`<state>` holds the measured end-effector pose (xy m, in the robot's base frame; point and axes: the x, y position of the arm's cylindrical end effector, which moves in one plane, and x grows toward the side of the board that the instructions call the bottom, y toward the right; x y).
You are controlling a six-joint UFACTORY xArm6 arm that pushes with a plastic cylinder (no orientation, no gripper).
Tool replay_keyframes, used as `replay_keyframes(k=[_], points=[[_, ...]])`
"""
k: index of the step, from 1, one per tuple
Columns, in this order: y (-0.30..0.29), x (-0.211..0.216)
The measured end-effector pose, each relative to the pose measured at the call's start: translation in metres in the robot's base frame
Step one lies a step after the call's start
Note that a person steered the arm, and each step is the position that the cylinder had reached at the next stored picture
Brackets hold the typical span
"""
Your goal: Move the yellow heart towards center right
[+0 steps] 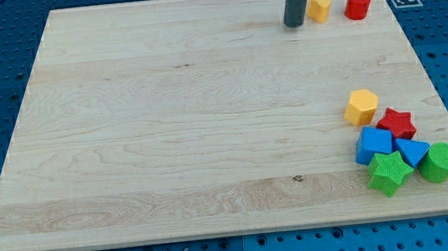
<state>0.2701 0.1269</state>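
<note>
Yellow heart (320,7) sits at the view's top right, my tip (293,25) just off its left side, red cylinder (357,5) just right of it. No fingers here, just a rod. Bottom right cluster: yellow hexagon (361,106), red star (395,123), blue cube (373,144), blue triangle (412,151), green star (389,172), green cylinder (440,161). Eight blocks on the wooden board (174,122).

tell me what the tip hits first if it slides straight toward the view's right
My tip sits just left of the yellow heart, so it likely meets that first; the red cylinder lies beyond.
</note>
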Motion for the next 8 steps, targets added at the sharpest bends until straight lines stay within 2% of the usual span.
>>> replay_keyframes(k=[1,3,5,7,8], points=[[0.004,-0.031],[0.082,-0.017],[0.087,-0.012],[0.093,0.057],[0.097,0.077]])
